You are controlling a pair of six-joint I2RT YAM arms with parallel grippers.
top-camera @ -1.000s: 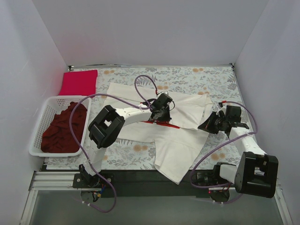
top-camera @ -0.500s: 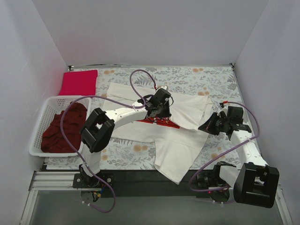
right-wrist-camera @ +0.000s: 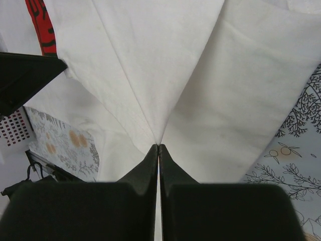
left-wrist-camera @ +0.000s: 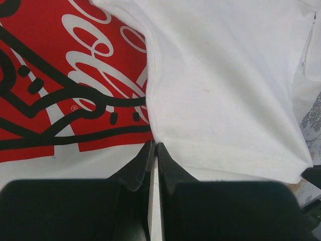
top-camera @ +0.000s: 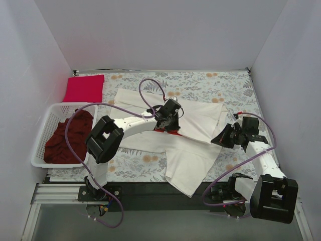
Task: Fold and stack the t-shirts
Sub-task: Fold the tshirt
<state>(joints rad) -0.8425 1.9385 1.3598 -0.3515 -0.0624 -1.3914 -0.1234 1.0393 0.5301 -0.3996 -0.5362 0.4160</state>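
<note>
White shirt (top-camera: 193, 150): spread across the middle of the counter (top-camera: 210, 83), which is covered by a floral cloth. It is partly folded. One flap is turned in over the chest, and the lower part hangs over the counter's near edge. The red print (left-wrist-camera: 55, 75), with white script and black line work, is partly covered by the flap's hemmed edge.

Left gripper (left-wrist-camera: 153, 145): over the middle of the white shirt. Its fingers (left-wrist-camera: 135, 170) are closed, their tips pressed together on the flap's hem at the lower corner of the print. A thin strip of white cloth shows between them. From above, the left arm reaches diagonally across the shirt's left half.

Right gripper (right-wrist-camera: 158, 146): at the right edge of the white shirt. Its fingers (right-wrist-camera: 143, 168) are closed on a pinch of the cloth, and two broad creases fan out from the tips. Floral cloth shows on both sides of this pinched part.

Pink shirt (top-camera: 84, 87): folded flat into a rectangle, well apart from the white shirt, to its far left by the back wall.

Maroon shirt (top-camera: 67, 138): crumpled, unfolded, inside the basket (top-camera: 55, 109).

Basket: white plastic lattice, left of the white shirt and apart from it, just in front of the pink shirt. A purple cable from the left arm loops above its right rim.
</note>
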